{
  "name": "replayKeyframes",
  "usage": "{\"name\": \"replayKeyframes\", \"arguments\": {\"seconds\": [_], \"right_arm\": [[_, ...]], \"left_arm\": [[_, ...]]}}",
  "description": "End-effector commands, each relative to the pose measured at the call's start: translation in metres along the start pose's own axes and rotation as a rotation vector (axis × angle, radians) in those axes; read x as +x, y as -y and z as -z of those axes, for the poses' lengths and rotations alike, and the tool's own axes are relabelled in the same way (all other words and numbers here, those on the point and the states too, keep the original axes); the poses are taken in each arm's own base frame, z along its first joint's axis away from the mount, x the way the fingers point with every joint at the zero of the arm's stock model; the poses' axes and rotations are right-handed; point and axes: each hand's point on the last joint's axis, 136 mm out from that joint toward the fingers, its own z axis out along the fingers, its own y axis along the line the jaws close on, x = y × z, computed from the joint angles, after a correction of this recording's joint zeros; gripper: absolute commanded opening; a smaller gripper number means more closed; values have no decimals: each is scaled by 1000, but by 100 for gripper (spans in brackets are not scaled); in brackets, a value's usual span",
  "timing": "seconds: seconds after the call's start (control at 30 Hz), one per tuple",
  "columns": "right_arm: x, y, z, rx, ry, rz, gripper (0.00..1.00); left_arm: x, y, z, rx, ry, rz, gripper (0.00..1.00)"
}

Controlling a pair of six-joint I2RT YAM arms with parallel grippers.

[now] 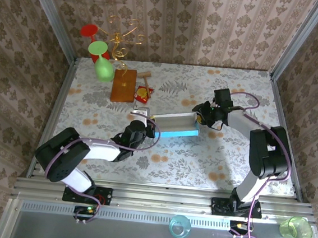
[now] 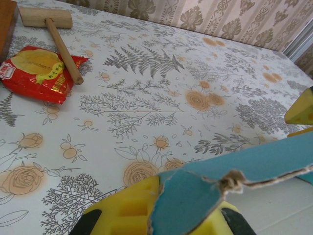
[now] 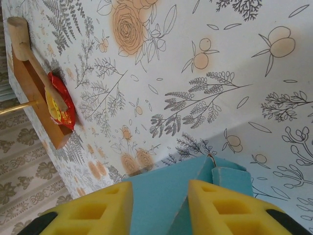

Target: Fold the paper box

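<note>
No word, number or brand can be read anywhere in these pictures. The one printed thing is the crinkled red foil packet with a yellow round panel [image 2: 39, 72], lying in the upper left of the left wrist frame under the handle of the small light wooden mallet [image 2: 56, 34]; a small white label sits at its left edge, but its marks are too small and blurred to make out. The same packet appears at the left edge of the right wrist frame and left of centre in the upper half of the top frame, where its print is no clearer.

near table [image 1: 199, 168] open | far-left: wooden board [image 1: 123, 85], mallet [image 1: 145, 79], red packet [image 1: 143, 94]
</note>
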Motion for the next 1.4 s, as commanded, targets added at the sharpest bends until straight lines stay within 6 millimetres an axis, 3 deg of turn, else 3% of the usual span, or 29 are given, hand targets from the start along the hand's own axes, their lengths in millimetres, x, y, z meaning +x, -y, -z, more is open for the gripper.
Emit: {"name": "replayKeyframes", "arguments": {"seconds": [0.0, 0.17, 0.43, 0.63, 0.8, 0.87, 1.07, 1.23, 1.37], "right_arm": [[11, 8, 5, 31, -13, 2, 39], [6, 14, 17, 49, 23, -22, 51], [-5, 8, 51, 62, 104, -69, 64], [0, 20, 91, 119, 195, -148, 67], [22, 22, 130, 35, 276, -293, 66], [35, 22, 132, -15, 272, -356, 65], [77, 3, 110, -113, 187, -458, 57], [84, -19, 96, -125, 154, -432, 56], [81, -30, 87, -139, 146, -423, 48]], "left_arm": [[39, -8, 5, -66, -141, -117, 0], [44, -5, 8, -132, -157, -211, 0], [58, -4, 11, -229, -193, -344, 0], [70, -6, 14, -260, -198, -379, 0], [73, -3, 15, -279, -195, -401, 0], [74, -3, 14, -281, -196, -402, 0], [73, -3, 14, -279, -193, -415, 0], [73, 0, 12, -273, -194, -415, 0], [73, 1, 11, -271, -195, -416, 0]]}}
